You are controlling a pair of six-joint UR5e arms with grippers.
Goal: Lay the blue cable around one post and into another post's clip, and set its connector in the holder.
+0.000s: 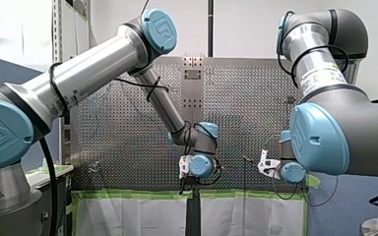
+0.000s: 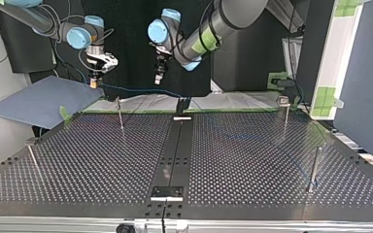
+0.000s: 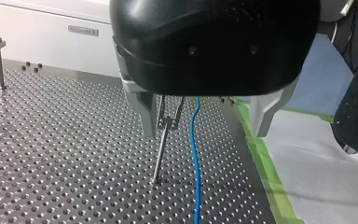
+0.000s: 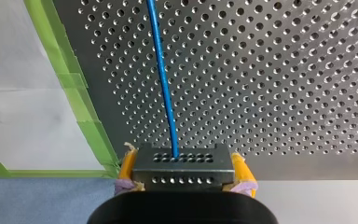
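The blue cable (image 4: pixel 163 84) runs out of a perforated metal connector (image 4: pixel 182 169) over the table. My right gripper (image 4: pixel 182 156), with yellow pads, is shut on that connector. At the top view's left the same right gripper (image 2: pixel 94 80) hangs above the table's far edge, and the cable (image 2: pixel 136 90) trails toward the middle. My left gripper (image 3: pixel 204 133) is open, with the cable (image 3: pixel 196 154) passing between its metal fingers (image 3: pixel 144 112). A thin post (image 3: pixel 160 151) with a clip top stands just beside the cable. In the top view my left gripper (image 2: pixel 159 76) hovers near the far middle.
Several thin posts (image 2: pixel 120 112) (image 2: pixel 285 116) (image 2: pixel 314 167) stand on the perforated table (image 2: pixel 252 165). A dark centre strip carries a small holder (image 2: pixel 182 104) at the far end and a plate (image 2: pixel 166 192) at the near end. Green tape (image 4: pixel 91 130) lines the table's edge.
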